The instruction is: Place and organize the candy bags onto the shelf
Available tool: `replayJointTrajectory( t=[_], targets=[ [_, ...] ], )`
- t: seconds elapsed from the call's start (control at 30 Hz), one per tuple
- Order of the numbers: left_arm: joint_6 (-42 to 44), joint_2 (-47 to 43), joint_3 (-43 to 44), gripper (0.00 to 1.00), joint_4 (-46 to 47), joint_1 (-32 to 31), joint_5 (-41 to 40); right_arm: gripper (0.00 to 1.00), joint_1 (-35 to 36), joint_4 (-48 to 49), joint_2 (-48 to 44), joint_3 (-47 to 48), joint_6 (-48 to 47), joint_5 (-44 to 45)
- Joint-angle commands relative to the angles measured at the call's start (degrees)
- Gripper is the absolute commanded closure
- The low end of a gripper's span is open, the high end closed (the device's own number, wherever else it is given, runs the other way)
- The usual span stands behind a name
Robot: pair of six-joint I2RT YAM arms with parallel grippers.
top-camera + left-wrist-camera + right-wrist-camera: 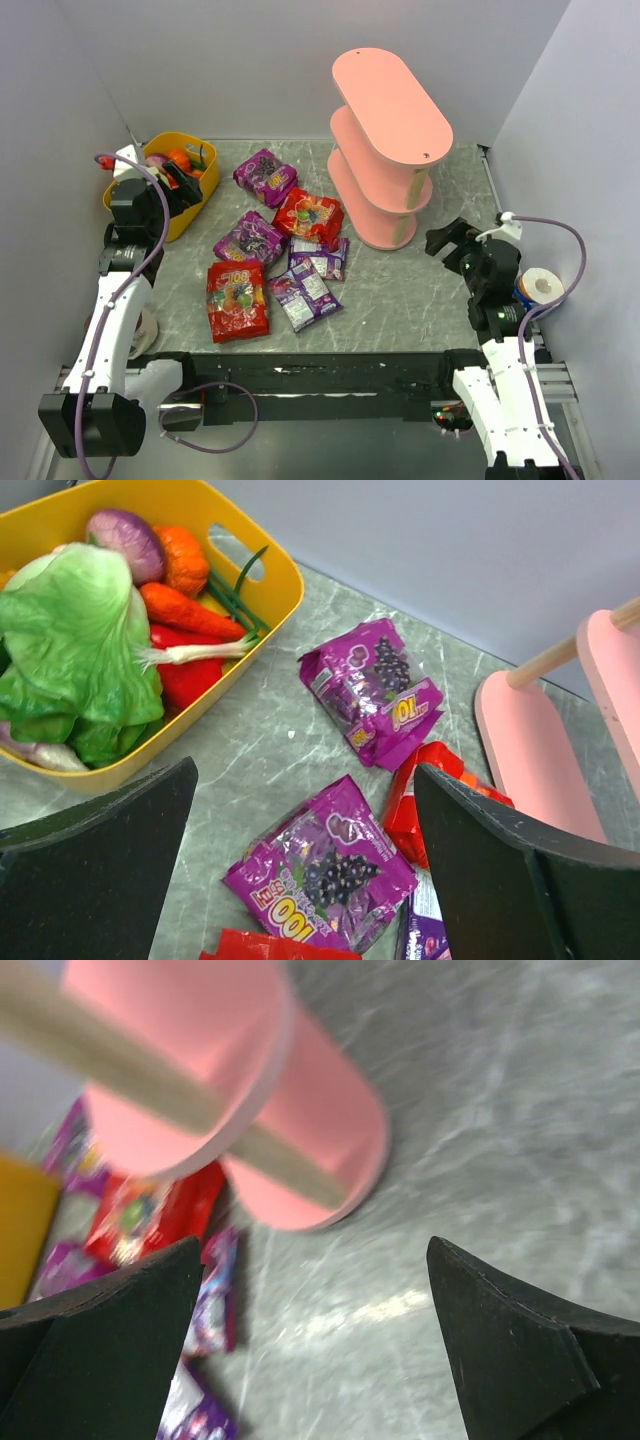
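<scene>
The pink three-tier shelf [390, 140] stands at the back right of the table, all its boards bare; it also shows in the left wrist view [530, 750] and the right wrist view [300, 1150]. Two red candy bags [308, 216] [237, 299] and several purple ones [265, 175] [250, 238] [304, 295] lie flat on the table left of it. My left gripper [185, 190] is open and empty, above the basket's near side; a purple bag [325, 875] lies ahead of its fingers. My right gripper [445, 240] is open and empty, raised beside the shelf's near end.
A yellow oval basket [196, 212] with toy vegetables [80, 640] sits at the back left. A roll of white paper [543, 285] lies at the right edge. Grey walls close in the table on three sides.
</scene>
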Motion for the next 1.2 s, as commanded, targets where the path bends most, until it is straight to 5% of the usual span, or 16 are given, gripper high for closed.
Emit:
replayJointTrajectory(
  t=[0.0,0.33,0.53,0.83,1.17],
  targets=[
    [-1.62,-0.98,2.37,0.04,-1.75,-0.05,-2.60,0.00,0.25,2.95,-0.64,-3.44,-1.96,-14.70],
    [1.01,-2.22,3.16,0.04,-2.63,-0.05,7.24,0.00,4.64,7.79,-4.60,-8.98,-0.73,-21.58],
    [0.23,-4.58,1.14,0.04,-1.85,-0.05,13.83,0.00,19.04,11.22,-1.97,-8.64,0.58,-14.39],
    [-2.68,-8.98,-3.52,0.04,-1.31,-0.05,15.60,0.00,41.27,15.79,18.39,1.37,0.15,-5.41],
    [-4.26,-12.14,-3.26,0.04,-6.06,-0.05,16.65,0.02,52.10,14.30,48.02,21.06,-3.98,-9.27]
  ],
)
